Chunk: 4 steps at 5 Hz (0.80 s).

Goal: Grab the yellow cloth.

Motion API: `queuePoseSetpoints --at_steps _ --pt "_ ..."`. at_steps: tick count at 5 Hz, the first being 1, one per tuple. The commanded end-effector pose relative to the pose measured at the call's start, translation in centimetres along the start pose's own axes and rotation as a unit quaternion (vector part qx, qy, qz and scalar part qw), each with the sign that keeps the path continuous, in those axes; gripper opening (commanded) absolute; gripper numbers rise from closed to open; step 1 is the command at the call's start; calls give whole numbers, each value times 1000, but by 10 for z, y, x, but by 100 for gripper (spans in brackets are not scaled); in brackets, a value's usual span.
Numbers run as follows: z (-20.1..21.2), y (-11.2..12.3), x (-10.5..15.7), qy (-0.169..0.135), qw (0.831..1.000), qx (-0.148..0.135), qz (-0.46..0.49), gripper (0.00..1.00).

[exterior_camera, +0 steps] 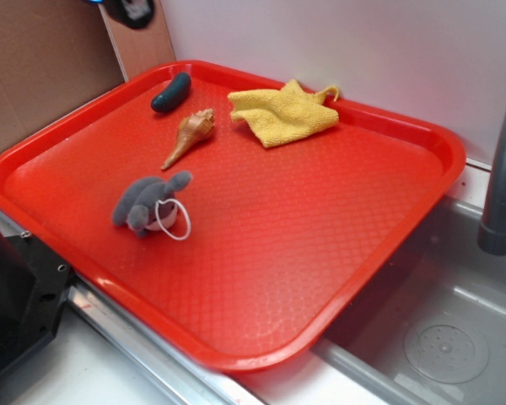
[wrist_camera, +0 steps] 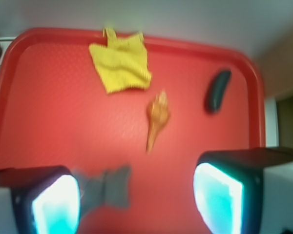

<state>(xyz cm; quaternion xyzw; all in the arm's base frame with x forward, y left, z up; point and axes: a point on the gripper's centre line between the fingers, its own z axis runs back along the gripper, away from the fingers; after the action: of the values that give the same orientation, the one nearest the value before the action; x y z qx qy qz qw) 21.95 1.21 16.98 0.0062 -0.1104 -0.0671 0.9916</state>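
The yellow cloth (exterior_camera: 282, 112) lies crumpled at the far side of the red tray (exterior_camera: 261, 261), a small loop sticking out at its right corner. From the wrist, the yellow cloth (wrist_camera: 121, 66) sits far ahead near the tray's back rim (wrist_camera: 185, 46). My gripper (wrist_camera: 136, 202) hangs high above the tray, open, with nothing between its fingers; the two fingertips (wrist_camera: 56, 204) frame the bottom of the view. In the exterior view only a dark bit of the arm shows at the top edge.
A tan seashell (exterior_camera: 190, 133) lies left of the cloth, a dark green pickle-shaped object (exterior_camera: 170, 92) behind it. A grey plush toy (exterior_camera: 148, 205) with a white ring sits on the tray's left part. A sink basin (exterior_camera: 447, 337) and faucet (exterior_camera: 504, 169) stand to the right.
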Motion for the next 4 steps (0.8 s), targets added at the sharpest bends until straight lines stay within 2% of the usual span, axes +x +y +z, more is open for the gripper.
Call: queuePoseSetpoints --at_steps 1,2,3,4 --pt "-55 1 60 -46 995 -38 -81 100" --pt "-93 -3 85 -45 991 -40 -118 100" --pt "-120 -2 95 -33 989 -35 -140 100" --pt "-136 -9 94 -25 980 -95 -176 100"
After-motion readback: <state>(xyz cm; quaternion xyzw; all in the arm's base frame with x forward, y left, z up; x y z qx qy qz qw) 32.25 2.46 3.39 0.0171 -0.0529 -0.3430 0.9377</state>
